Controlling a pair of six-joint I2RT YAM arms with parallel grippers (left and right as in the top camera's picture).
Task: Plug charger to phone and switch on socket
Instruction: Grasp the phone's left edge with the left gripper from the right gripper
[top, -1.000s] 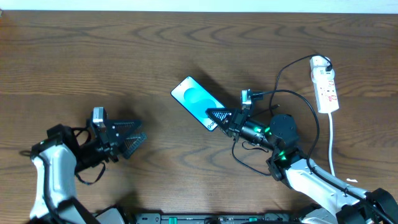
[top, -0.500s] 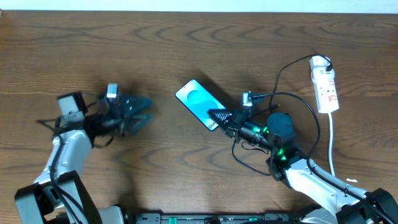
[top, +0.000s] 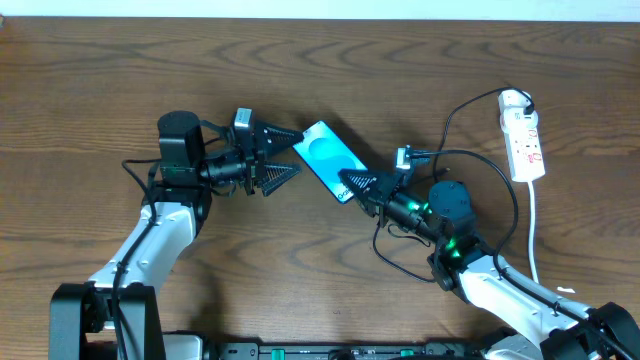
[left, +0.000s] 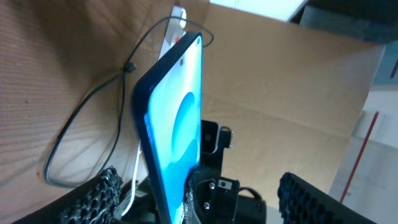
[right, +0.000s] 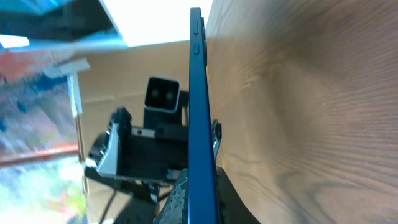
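The phone (top: 325, 158), its screen light blue, is held slantwise above the middle of the table. My right gripper (top: 352, 186) is shut on its lower right end. In the right wrist view the phone's dark blue edge (right: 199, 93) runs straight up between the pads of my right gripper (right: 200, 202). My left gripper (top: 295, 153) is open, one finger on either side of the phone's upper left end; in its own view the phone (left: 180, 112) rises between the spread fingers of my left gripper (left: 199, 202). The white socket (top: 523, 135) lies at the far right. From the charger's white head (top: 514, 98) its black cable (top: 447, 128) loops toward the right arm.
The socket's white cord (top: 535, 235) runs down toward the front edge on the right. Black cable loops (top: 510, 200) lie around my right arm. In the left wrist view the cable (left: 87, 106) curves over the wood behind the phone.
My left arm has swung from the front left up and right to the phone, its jaws narrowing a little. The right gripper and phone have shifted slightly to the right.
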